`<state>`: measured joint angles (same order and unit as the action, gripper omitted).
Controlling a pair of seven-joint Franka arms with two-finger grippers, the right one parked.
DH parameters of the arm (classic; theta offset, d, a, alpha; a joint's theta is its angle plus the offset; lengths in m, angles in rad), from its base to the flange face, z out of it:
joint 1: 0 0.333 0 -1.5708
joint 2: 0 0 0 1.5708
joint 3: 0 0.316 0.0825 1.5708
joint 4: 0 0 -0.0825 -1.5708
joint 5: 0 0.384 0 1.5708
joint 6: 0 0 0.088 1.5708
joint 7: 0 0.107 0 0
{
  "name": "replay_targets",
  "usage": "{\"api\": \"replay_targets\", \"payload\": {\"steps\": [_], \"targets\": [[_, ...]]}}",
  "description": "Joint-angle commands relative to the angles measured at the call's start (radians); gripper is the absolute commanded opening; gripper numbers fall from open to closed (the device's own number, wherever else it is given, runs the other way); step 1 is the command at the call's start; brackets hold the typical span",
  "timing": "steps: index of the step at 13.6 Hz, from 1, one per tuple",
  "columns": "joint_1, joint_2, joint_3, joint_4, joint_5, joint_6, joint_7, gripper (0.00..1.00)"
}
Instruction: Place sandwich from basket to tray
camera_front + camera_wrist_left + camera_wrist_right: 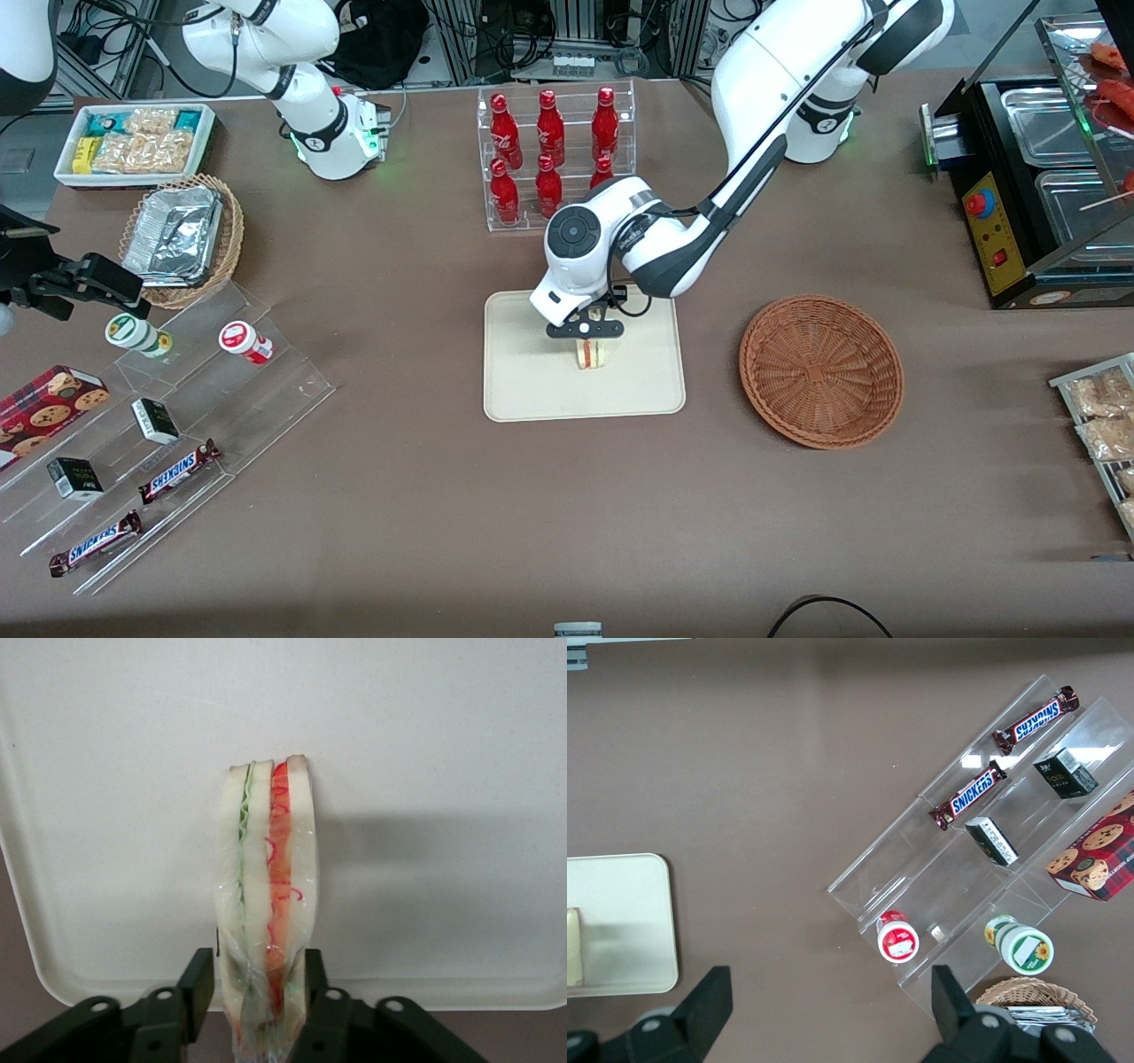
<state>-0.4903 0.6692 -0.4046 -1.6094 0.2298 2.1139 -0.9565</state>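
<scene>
The sandwich (589, 354) (266, 859), a wrapped wedge of white bread with green and red layers, stands on edge on the cream tray (532, 390) (443, 771), near its middle. My left gripper (586, 341) (260, 961) is directly above it and shut on the sandwich, one black finger on each bread face. The reddish-brown wicker basket (821, 369) lies beside the tray toward the working arm's end, with nothing in it. In the right wrist view the tray (620, 904) shows with a sliver of the sandwich (574, 948).
A clear rack of red bottles (554, 155) stands farther from the front camera than the tray. Acrylic steps with snacks (168, 425), a tan basket with foil container (182, 239) and a white bin (133, 142) are toward the parked arm's end. A black appliance (1036, 195) is at the working arm's end.
</scene>
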Motion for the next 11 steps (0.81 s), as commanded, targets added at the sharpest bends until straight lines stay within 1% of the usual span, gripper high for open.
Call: {"api": "replay_targets", "payload": {"steps": [1, 3, 4, 6, 7, 8, 9, 10, 11], "targets": [[-0.002, -0.054, 0.006, 0.019, 0.017, -0.078, -0.018, 1.00], [0.015, -0.141, 0.009, 0.019, 0.002, -0.161, -0.022, 1.00], [0.060, -0.198, 0.004, 0.019, -0.003, -0.198, -0.021, 1.00], [0.093, -0.316, 0.010, 0.019, -0.052, -0.297, -0.045, 1.00], [0.131, -0.373, 0.019, 0.017, -0.056, -0.358, -0.057, 1.00], [0.197, -0.431, 0.018, 0.017, -0.066, -0.429, -0.048, 1.00], [0.235, -0.478, 0.020, 0.016, -0.078, -0.481, -0.045, 1.00], [0.255, -0.520, 0.024, 0.009, -0.073, -0.523, -0.044, 1.00], [0.298, -0.551, 0.027, 0.008, -0.072, -0.557, -0.022, 1.00]]}}
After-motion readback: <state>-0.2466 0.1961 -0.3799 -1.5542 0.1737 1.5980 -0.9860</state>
